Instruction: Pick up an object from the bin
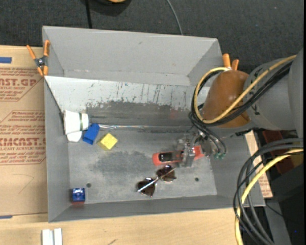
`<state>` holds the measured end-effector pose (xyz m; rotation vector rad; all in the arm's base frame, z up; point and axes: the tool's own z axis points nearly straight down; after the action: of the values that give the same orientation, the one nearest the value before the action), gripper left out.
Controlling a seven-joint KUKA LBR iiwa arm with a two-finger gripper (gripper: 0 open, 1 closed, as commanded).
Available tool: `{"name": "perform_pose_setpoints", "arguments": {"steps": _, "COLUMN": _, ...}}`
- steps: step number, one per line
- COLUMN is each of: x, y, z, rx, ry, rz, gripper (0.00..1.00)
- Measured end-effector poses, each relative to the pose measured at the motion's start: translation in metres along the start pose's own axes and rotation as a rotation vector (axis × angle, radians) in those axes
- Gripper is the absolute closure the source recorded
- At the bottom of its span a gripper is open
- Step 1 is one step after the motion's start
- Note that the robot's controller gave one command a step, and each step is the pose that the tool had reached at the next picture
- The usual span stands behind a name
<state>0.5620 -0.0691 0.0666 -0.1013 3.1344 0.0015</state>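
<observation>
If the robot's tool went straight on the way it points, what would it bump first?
Most likely the small red thing lying right by the tool, just left of it in the camera view. Depth is unclear, so it might meet the grey bin floor beside it instead.

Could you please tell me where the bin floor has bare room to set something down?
The widest bare floor lies between the yellow block, the small blue cube and the sunglasses. A bare strip also runs along the back wall. It is crowded on the right, around the gripper, the red object and the sunglasses.
</observation>
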Motion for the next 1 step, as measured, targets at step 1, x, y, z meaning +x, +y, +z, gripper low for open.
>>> {"name": "perform_pose_setpoints", "arguments": {"steps": 1, "x": -0.0017, "y": -0.0002, "z": -0.0024, "rx": 0.000, "ry": -0.002, "rz": 0.002, "gripper": 1.00}}
